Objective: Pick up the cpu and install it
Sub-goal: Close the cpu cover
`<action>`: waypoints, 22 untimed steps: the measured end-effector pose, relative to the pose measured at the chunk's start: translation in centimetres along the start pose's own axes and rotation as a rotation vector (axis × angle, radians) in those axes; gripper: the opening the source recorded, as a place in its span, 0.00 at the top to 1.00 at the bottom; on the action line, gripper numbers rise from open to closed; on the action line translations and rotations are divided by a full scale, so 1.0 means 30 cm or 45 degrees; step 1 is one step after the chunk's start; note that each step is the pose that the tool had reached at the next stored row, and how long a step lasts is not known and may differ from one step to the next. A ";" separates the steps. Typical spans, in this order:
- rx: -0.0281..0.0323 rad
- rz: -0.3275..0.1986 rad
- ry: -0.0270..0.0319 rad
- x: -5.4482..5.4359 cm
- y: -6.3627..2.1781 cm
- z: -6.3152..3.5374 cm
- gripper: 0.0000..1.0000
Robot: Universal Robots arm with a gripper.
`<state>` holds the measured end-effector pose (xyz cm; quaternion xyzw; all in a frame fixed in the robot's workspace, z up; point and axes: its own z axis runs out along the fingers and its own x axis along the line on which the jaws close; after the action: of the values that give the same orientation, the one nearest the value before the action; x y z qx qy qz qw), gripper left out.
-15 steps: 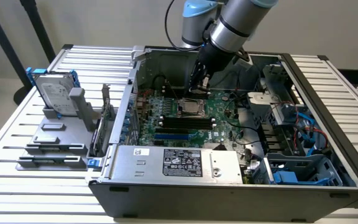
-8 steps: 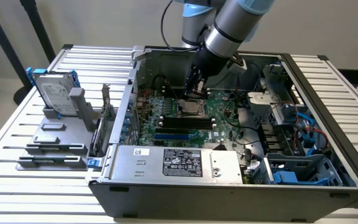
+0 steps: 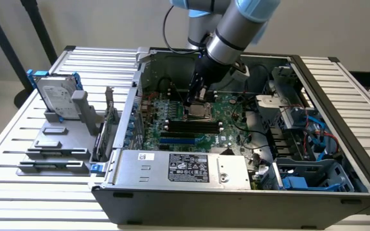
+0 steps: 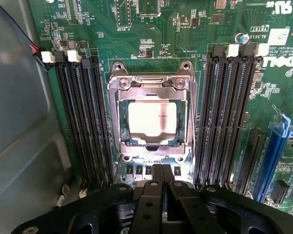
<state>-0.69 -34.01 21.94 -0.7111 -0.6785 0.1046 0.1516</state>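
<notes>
Hanging inside the open computer case (image 3: 236, 204), the pincer (image 3: 196, 99) points down at the green motherboard (image 3: 191, 132), just above the metal socket (image 3: 202, 112) near the board's middle. The arm (image 3: 236, 29) comes in from the upper part of the exterior view, its silver and pale blue links slanting down into the case.

In the wrist view, the two black fingertips of the pincer (image 4: 162, 170) lie pressed together with only a thin seam between them, and they hold nothing. The cpu (image 4: 153, 118) lies flat in the socket (image 4: 185, 97), its silver top facing up and shining brightly, with the steel frame around all four of its sides. The fingertips are close to the edge of the socket but apart from the cpu.

Rows of black memory slots (image 4: 83, 126) run along both sides of the socket. A blue slot (image 4: 274, 153) lies beyond one of those rows.

Towards the near wall of the case, in the exterior view, a silver power supply (image 3: 178, 168) with a black label lies across the case. On the exterior view's left, outside the case, a hard drive (image 3: 55, 96) in a blue frame stands upright in a grey stand (image 3: 53, 155) on the slatted metal tabletop (image 3: 2, 144).
</notes>
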 end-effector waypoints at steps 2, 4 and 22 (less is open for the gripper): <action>0.0002 -0.003 0.0094 0.000 0.002 0.008 0.89; 0.0008 -0.007 0.0192 0.000 0.004 0.015 0.89; -0.0136 -0.022 0.0552 -0.001 0.009 0.061 0.89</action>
<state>-1.08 -33.93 20.13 -0.7081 -0.6818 0.0843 0.1634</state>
